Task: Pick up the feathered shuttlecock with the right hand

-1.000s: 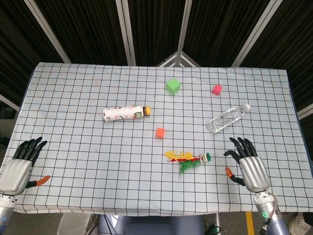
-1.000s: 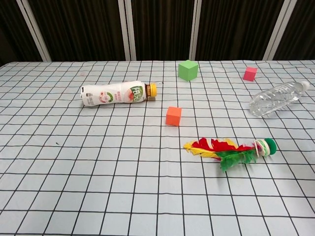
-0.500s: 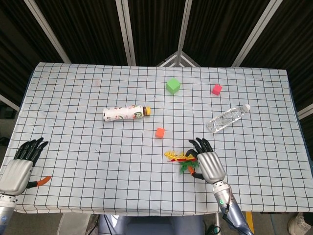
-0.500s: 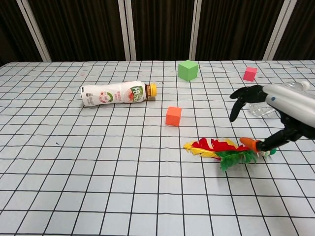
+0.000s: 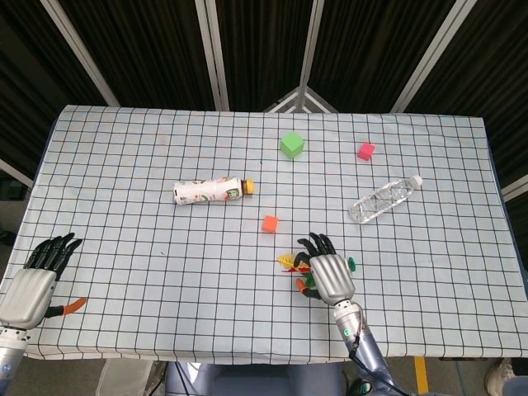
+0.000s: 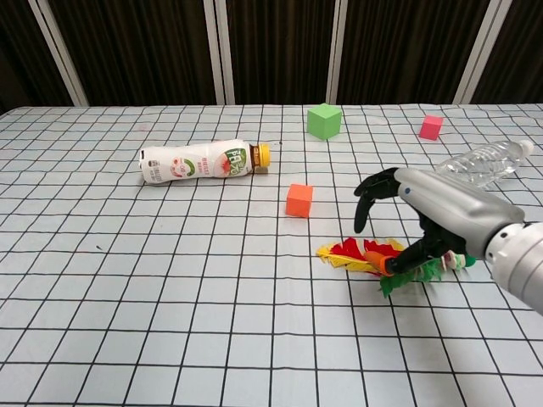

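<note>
The feathered shuttlecock (image 5: 288, 261) lies flat on the checked tablecloth, its red, yellow and green feathers (image 6: 346, 253) pointing left and its green base to the right. My right hand (image 5: 330, 276) hangs directly over it and covers its middle in the head view. In the chest view the right hand (image 6: 433, 212) arches over the feathers, fingers apart and curved downward. Its orange-tipped thumb (image 6: 379, 262) sits at the feathers, and no grip shows. My left hand (image 5: 33, 285) rests at the table's near left corner with its fingers stretched out and nothing in it.
A labelled bottle (image 5: 210, 190) lies left of centre, and an orange cube (image 5: 270, 223) sits just beyond the shuttlecock. A clear water bottle (image 5: 381, 199) lies to the right. A green cube (image 5: 292, 144) and a pink cube (image 5: 366, 150) stand at the back.
My right hand has moved left from the table's right side until it is over the shuttlecock, with its thumb now at the feathers. The left hand has stayed put.
</note>
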`<state>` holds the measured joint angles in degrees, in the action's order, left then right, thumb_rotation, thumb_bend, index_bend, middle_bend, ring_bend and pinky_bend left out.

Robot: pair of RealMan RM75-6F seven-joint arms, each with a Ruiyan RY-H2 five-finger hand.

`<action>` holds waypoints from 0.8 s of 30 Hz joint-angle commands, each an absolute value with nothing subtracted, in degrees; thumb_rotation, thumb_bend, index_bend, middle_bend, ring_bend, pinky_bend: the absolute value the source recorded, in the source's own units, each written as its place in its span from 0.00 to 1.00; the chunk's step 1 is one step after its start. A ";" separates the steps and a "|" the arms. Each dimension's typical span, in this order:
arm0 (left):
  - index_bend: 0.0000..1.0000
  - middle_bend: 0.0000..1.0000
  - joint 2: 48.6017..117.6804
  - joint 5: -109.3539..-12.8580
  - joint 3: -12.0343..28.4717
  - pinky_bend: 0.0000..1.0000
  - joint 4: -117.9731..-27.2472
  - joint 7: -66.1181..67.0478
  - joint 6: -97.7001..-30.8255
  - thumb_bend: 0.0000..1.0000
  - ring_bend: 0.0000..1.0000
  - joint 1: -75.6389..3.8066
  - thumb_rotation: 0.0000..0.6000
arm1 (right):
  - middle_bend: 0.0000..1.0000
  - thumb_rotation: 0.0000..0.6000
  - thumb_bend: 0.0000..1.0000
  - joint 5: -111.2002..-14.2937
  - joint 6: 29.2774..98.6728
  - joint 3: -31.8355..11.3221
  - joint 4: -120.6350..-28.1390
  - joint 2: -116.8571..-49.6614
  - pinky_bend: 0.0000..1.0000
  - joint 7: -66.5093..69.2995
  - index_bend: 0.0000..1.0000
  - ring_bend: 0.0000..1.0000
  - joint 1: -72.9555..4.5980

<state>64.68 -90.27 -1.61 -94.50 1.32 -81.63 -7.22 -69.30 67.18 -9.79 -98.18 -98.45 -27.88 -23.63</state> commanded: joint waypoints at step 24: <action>0.00 0.00 64.40 -90.23 -1.74 0.00 -94.88 1.15 -81.17 0.00 0.00 -7.40 1.00 | 0.20 1.00 0.39 -69.95 69.57 -10.74 -93.62 -103.85 0.00 -28.39 0.48 0.00 -26.26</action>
<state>64.40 -90.23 -1.75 -94.88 1.14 -81.16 -7.40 -69.90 69.49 -10.68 -93.53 -103.88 -28.36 -26.22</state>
